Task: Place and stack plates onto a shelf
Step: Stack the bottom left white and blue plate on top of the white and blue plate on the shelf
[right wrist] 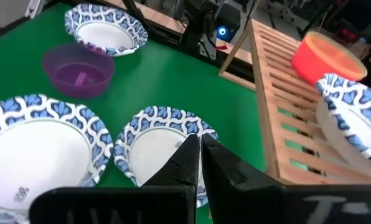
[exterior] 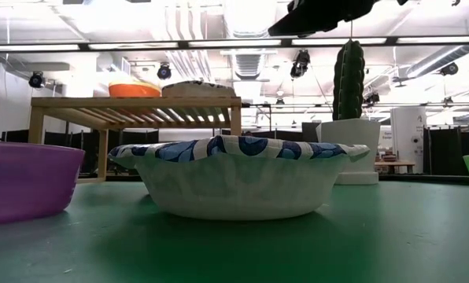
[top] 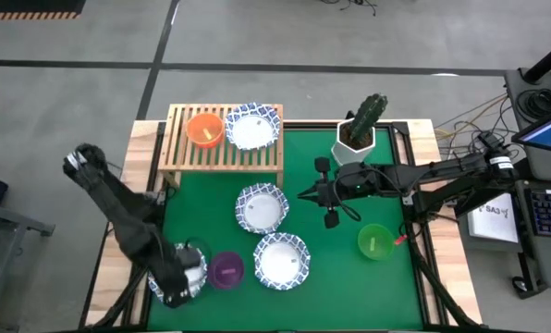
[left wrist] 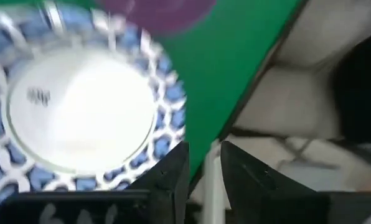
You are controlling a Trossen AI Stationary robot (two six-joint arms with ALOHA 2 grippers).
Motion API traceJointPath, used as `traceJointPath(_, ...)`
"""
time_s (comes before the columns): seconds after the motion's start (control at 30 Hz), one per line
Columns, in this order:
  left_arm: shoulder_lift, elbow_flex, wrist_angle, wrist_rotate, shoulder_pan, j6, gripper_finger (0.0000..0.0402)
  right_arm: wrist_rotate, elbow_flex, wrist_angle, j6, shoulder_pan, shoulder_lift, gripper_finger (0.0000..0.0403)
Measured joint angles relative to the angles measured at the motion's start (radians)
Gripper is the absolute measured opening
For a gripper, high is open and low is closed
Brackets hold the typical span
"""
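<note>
The wooden shelf (top: 225,153) stands at the far left and carries an orange-red dish (top: 204,129) and a blue-rimmed plate (top: 252,127). Two more blue-rimmed plates (top: 262,207) (top: 281,261), a purple dish (top: 226,269) and a green dish (top: 375,241) rest on the green table. A fourth plate (left wrist: 79,106) lies at the near left corner. My left gripper (left wrist: 204,180) hovers at that plate's rim, by the mat's edge, open by a narrow gap and empty. My right gripper (right wrist: 200,155) is shut and empty, just to the right of the middle plate (right wrist: 160,146).
A white pot with a cactus (top: 361,129) stands at the far right of the mat, just beyond my right arm. The shelf's right end (right wrist: 279,112) is close to my right gripper. Bare green mat lies between the plates and the green dish.
</note>
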Motion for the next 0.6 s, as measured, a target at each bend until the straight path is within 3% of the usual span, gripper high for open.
traceJointPath(0.23,0.166,-0.001,0.02,0.176,-0.072,-0.158,0.0115,0.0,0.0,0.008,0.0,0.0,-0.003,0.0009)
traceJointPath(0.6,0.191,-0.001,0.134,0.219,-0.072,-0.062,0.0129,0.0,0.001,0.03,-0.022,-0.025,-0.003,0.0009)
